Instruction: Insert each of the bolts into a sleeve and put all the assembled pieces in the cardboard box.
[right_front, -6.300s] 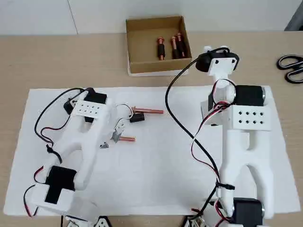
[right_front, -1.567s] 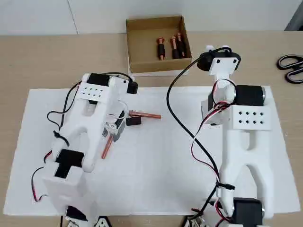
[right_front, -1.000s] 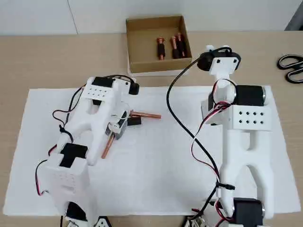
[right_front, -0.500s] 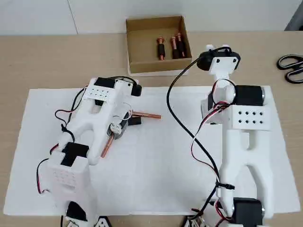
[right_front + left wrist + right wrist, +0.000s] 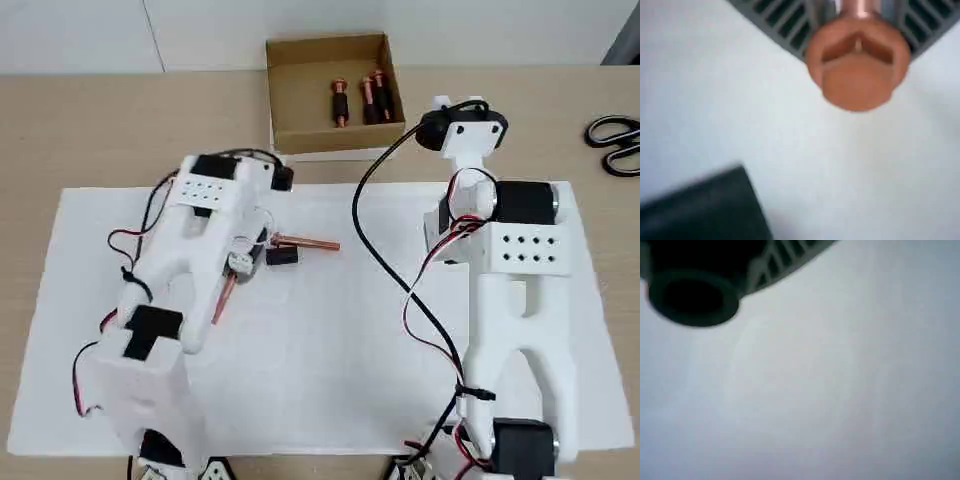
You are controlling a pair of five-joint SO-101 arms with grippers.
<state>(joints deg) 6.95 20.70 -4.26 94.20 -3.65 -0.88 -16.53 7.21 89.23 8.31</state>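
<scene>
My left gripper (image 5: 238,264) is shut on a copper bolt (image 5: 223,297) that hangs slanted over the white mat. In the left wrist view the bolt head (image 5: 857,70) sits between ribbed grey pads (image 5: 780,22). A loose black sleeve (image 5: 282,256) lies just beside this gripper, with a second copper bolt (image 5: 306,242) touching its far side. In the right wrist view a black sleeve (image 5: 692,300) is held against a ribbed pad (image 5: 785,260) above the mat. The right arm (image 5: 500,240) stands at the mat's right side. The cardboard box (image 5: 285,95) holds three assembled pieces (image 5: 362,98).
The white mat (image 5: 330,370) covers most of the wooden table, with free room in its middle and front. Scissors (image 5: 615,132) lie at the far right edge. The right arm's black cable (image 5: 375,250) loops over the mat between the arms.
The left gripper picked the bolt up off the mat and now has shifted slightly toward the far side with it. The right arm has kept still.
</scene>
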